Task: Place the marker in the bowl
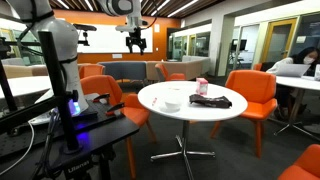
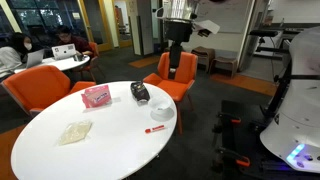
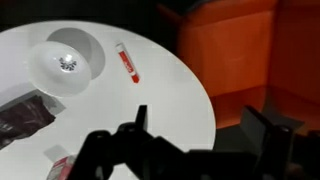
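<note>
The marker (image 3: 127, 62), a slim white stick with red markings, lies on the round white table (image 3: 150, 110) just beside the bowl, apart from it. It also shows in an exterior view (image 2: 156, 131). The small white bowl (image 3: 67, 60) is empty; it shows in both exterior views (image 1: 172, 99) (image 2: 160, 112). My gripper (image 3: 200, 125) is open and empty. It hangs high above the table's edge, well clear of marker and bowl, in both exterior views (image 1: 136, 44) (image 2: 174, 70).
A pink-and-white carton (image 2: 97, 96) and a dark bundle (image 2: 141, 92) lie on the table past the bowl. A pale crumpled plastic bag (image 2: 75, 132) lies nearer the middle. Orange chairs (image 1: 252, 95) (image 2: 172, 72) ring the table.
</note>
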`<state>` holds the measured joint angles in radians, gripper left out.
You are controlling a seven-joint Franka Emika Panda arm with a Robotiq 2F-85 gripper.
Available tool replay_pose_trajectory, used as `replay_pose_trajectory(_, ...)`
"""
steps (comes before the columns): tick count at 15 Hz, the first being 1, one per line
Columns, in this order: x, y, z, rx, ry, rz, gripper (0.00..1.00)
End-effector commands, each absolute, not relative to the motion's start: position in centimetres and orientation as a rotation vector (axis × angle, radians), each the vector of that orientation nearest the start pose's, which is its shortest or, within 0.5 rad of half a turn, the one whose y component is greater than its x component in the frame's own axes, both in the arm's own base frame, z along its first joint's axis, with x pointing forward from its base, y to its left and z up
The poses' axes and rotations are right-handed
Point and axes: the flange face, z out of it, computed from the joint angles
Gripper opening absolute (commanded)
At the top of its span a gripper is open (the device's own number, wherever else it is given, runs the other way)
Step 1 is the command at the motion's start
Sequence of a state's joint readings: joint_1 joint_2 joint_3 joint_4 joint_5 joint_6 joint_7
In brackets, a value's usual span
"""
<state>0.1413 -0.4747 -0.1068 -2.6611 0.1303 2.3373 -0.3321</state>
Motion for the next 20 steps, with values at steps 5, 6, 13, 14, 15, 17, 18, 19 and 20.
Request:
replay_pose_trajectory(5, 39.3, 1.7, 40.5, -2.973, -0.436, -0.249, 1.00)
replay_pose_trajectory(6, 39.3, 1.7, 40.5, -2.973, -0.436, -0.249, 1.00)
replay_pose_trajectory(13, 43.9, -1.3, 35.7, -2.969, -0.811, -0.188, 1.00)
replay_pose_trajectory(14, 45.0, -1.8, 34.0, -2.959, -0.899, -0.173, 1.00)
replay_pose_trajectory(15, 45.9, -2.2, 32.4, -2.954, -0.969, -0.170, 1.00)
replay_pose_trajectory(17, 48.1, -2.2, 28.7, -2.944, -1.040, -0.179, 1.00)
replay_pose_trajectory(18, 49.1, -1.8, 26.6, -2.948, -1.057, -0.183, 1.00)
replay_pose_trajectory(19, 50.2, -1.5, 24.6, -2.961, -1.046, -0.193, 1.00)
replay_pose_trajectory(20, 51.2, -1.2, 22.6, -2.972, -1.034, -0.183, 1.00)
